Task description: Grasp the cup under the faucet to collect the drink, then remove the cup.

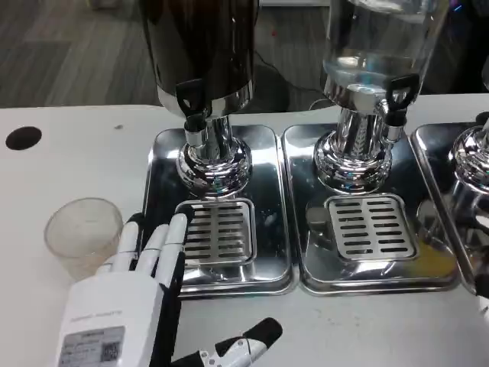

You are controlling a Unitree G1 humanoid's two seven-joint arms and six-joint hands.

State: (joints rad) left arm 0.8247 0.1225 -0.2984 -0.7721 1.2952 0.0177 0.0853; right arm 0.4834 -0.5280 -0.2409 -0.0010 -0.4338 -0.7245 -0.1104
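A robot's left hand (145, 294) fills the bottom of the picture, its white back facing up. Its fingers (170, 243) stretch straight forward and slightly apart, and the thumb (243, 348) sticks out to the right. The hand holds nothing. The fingertips reach the front left edge of a shiny metal tray (271, 252).

Just left of the fingers, a clear plastic cup (82, 235) stands upright on the white table (69, 153), very close to the hand but not gripped. It sits off the tray, well short of the tap.

The tray has a slotted drain grate (221, 229). Behind it rises the chrome base of a dark drink dispenser (202, 46), with a black tap (192, 99) at its front.

To the right, a 2nd tray (359, 271) holds a dispenser with a clear tank (382, 38) and its own black tap (399, 93). A 3rd tray's edge (439, 153) shows at far right.
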